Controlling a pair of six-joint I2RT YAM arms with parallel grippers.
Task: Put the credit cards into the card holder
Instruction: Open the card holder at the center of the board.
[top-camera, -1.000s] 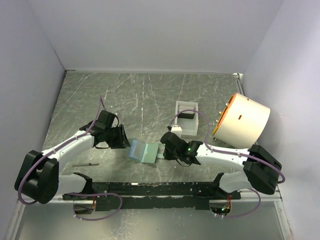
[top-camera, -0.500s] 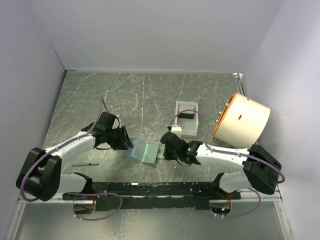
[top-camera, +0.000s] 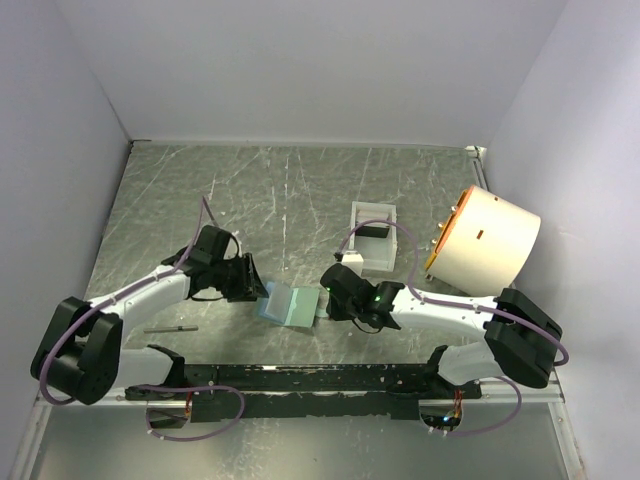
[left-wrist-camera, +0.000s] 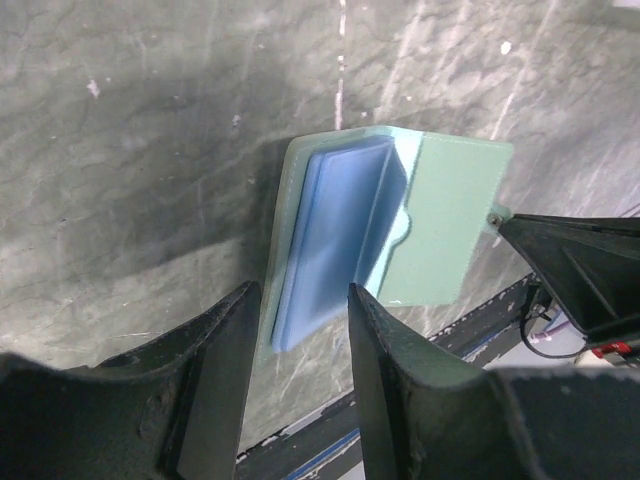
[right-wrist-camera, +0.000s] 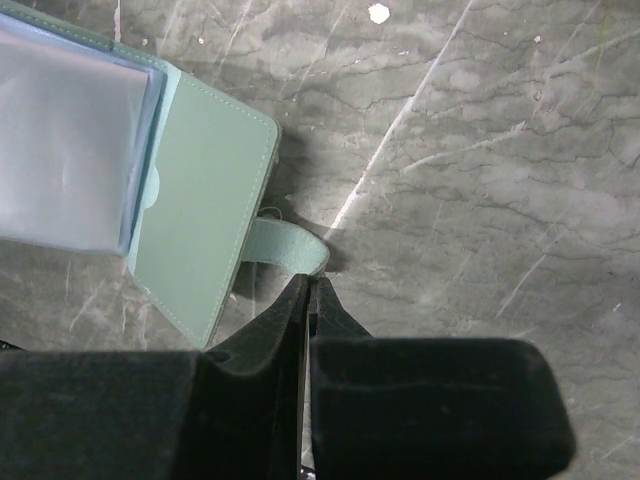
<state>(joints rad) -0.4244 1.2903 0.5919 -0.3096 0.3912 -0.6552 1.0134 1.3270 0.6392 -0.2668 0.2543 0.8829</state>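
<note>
Grey, marbled table fills the overhead view. The card holder lies open near the front edge, between the two arms. The left gripper is at its left end and the right gripper at its right end. Behind the right gripper sits a white tray, and to the right of that a large cream drum with an orange face. A thin dark strip lies on the table beside the left arm; it is too thin to tell whether it is a card.

From the left wrist, the card holder is spread open, with its pale blue inner pockets on the left and a sage-green flap on the right. The left gripper has its fingers part-way apart, and the near end of the blue pockets lies in the gap between them. I cannot tell whether the fingers touch the holder. The dark tip of the right gripper meets the small strap on the far edge of the green flap.

From the right wrist, the right gripper has its fingers pressed together with no gap. Their tip is at the end of the small green strap that sticks out from the card holder. I cannot tell whether the strap is pinched or only touched. The pale, clear pocket shows at the upper left.
</note>
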